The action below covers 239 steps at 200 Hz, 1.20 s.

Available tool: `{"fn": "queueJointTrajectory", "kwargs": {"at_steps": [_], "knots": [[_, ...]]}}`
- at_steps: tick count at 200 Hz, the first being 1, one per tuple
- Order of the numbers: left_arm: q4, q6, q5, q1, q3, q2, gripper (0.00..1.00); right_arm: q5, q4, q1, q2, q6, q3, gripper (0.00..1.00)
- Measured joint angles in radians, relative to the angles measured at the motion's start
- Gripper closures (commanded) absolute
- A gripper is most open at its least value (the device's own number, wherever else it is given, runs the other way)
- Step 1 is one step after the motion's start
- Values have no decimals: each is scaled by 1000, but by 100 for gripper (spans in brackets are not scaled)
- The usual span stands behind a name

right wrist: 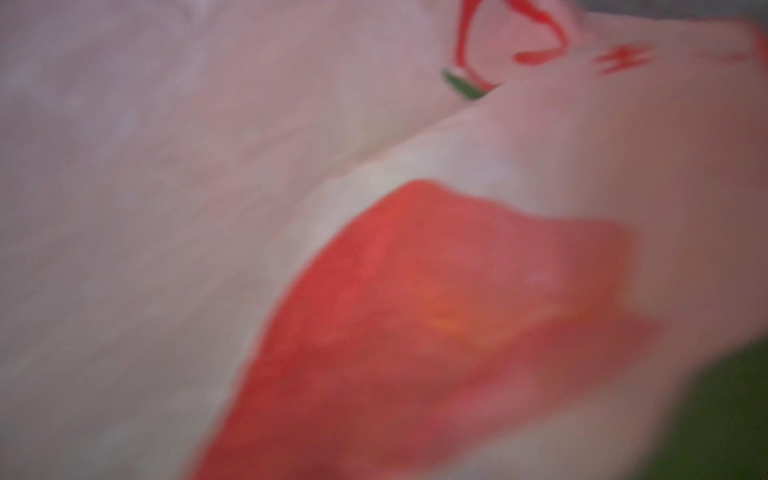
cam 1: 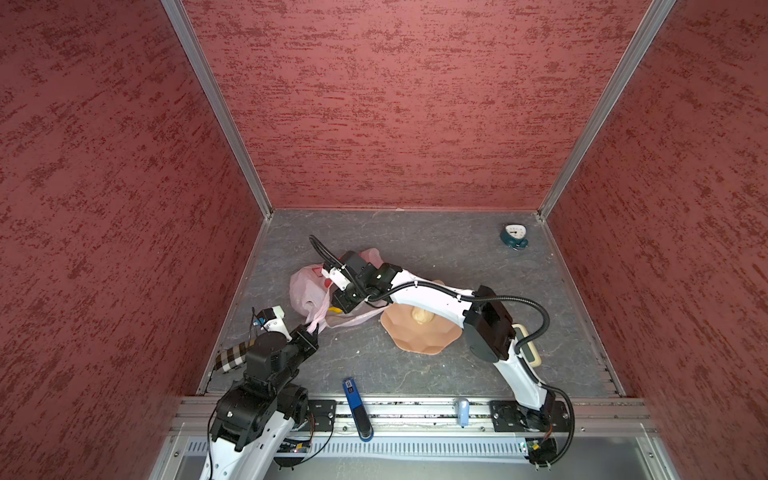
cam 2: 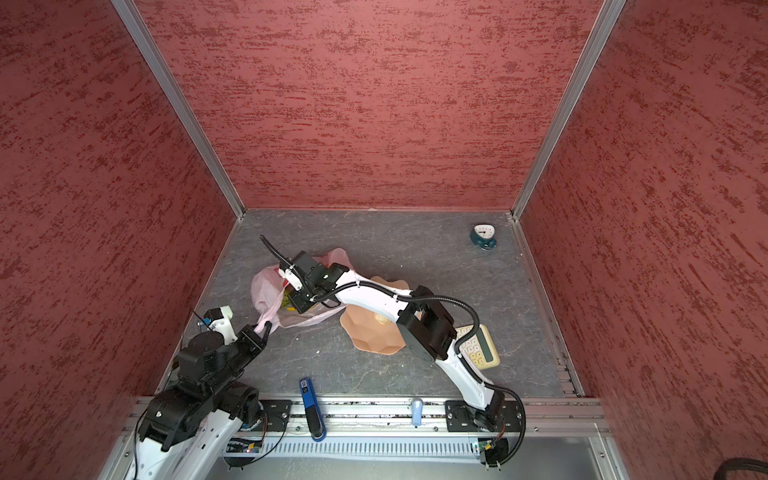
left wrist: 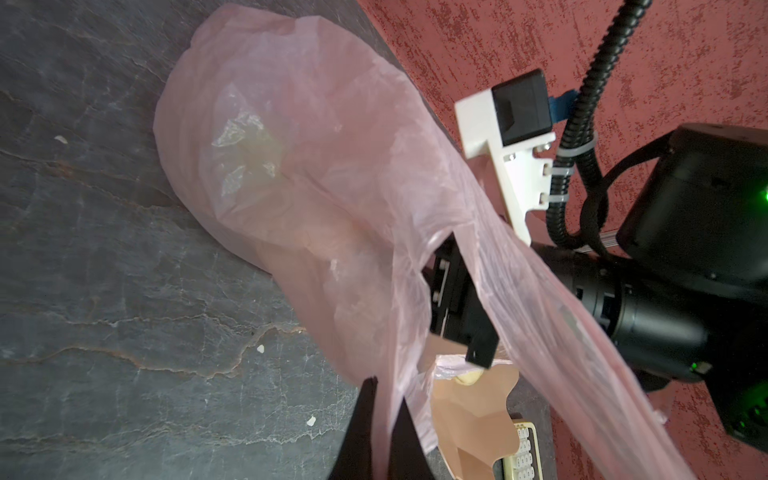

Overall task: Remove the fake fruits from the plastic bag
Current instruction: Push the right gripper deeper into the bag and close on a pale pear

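The pale-pink plastic bag [cam 1: 302, 291] [cam 2: 262, 291] lies crumpled left of centre. My left gripper [cam 1: 312, 330] [cam 2: 266, 328] [left wrist: 385, 415] is shut on one twisted handle and holds it taut. My right gripper [cam 1: 341, 304] [cam 2: 297, 305] is pushed into the bag's mouth, its fingertips hidden by plastic. The right wrist view shows only blurred pink film [right wrist: 166, 208], a red shape [right wrist: 436, 311] and a green patch [right wrist: 727, 415]. Something yellow [cam 1: 333, 309] shows at the mouth. One beige lumpy fruit [cam 1: 422, 316] [cam 2: 380, 319] lies in the peach bowl [cam 1: 415, 343] [cam 2: 374, 338].
A teal clock [cam 1: 514, 237] stands at the back right. A cream calculator [cam 2: 478, 347] lies under my right arm. A blue tool [cam 1: 355, 409] sits on the front rail, and a striped roll [cam 1: 232, 358] lies at the left edge. Red walls close three sides.
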<state>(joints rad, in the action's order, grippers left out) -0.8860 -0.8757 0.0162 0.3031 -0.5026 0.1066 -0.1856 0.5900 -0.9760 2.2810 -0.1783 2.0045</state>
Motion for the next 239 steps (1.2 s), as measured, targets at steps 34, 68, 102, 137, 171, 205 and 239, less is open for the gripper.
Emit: {"fn": "queueJointTrajectory", "kwargs": {"at_steps": [34,68,102,137,171,205,239], "knots": [[-18,-10,-11,0,7,-24,91,62,-26,55,29,25,4,54],[-11,-10,-32,0,21,-1,91,111,-34,89,30,56,4,40],[52,-9,-58,0,43,67,92,158,-41,92,30,76,4,26],[166,1,-83,0,48,173,92,210,-50,93,31,70,4,12],[265,30,-101,0,36,283,91,257,-77,95,42,48,4,10],[335,48,-121,0,31,334,92,277,-99,108,58,20,4,10],[369,56,-125,0,31,346,91,280,-109,127,76,-5,0,11]]}}
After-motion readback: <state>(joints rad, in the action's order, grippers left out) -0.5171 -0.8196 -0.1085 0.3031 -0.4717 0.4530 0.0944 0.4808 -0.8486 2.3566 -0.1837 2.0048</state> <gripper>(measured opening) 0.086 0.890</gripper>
